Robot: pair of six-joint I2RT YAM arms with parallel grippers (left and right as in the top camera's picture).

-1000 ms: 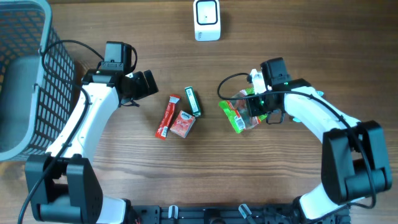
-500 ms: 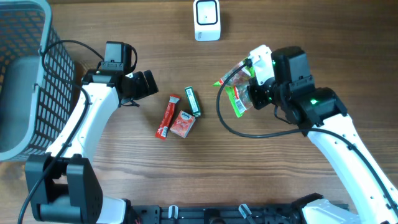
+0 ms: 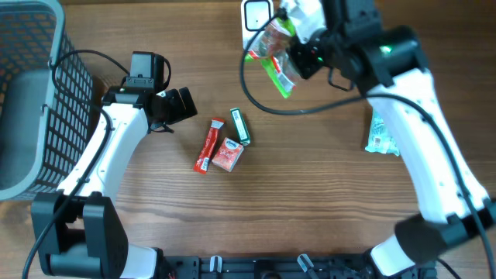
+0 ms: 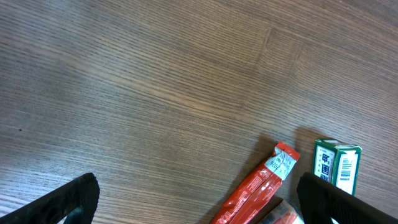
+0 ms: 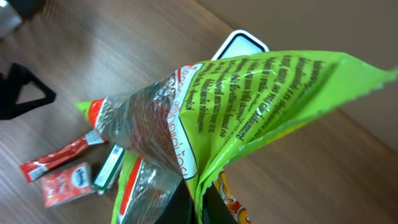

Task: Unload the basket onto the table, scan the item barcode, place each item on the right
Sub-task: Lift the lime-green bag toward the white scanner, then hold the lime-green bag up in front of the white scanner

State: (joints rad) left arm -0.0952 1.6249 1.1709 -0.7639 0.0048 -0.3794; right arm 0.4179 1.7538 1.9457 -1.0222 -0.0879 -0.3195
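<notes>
The item is a green and clear snack bag (image 3: 273, 56) (image 5: 249, 93), held in the air with my right gripper (image 3: 301, 48) (image 5: 200, 208) shut on its right side. It hangs just in front of the white scanner (image 3: 256, 14) (image 5: 239, 45) at the table's far edge and covers part of it. I cannot make out a barcode on the bag. At the left, my left gripper (image 3: 186, 105) (image 4: 199, 202) is open low over the bare wood, holding nothing.
A red stick sachet (image 3: 208, 145) (image 4: 255, 190), a small red packet (image 3: 228, 155) and a green box (image 3: 240, 126) (image 4: 336, 165) lie mid-table. A white and green packet (image 3: 381, 133) lies at the right. A grey mesh basket (image 3: 31, 93) stands at the far left.
My right arm has lifted the green bag off the table and carried it up and left to the scanner. This uncovered the white and green packet. The left arm has not moved.
</notes>
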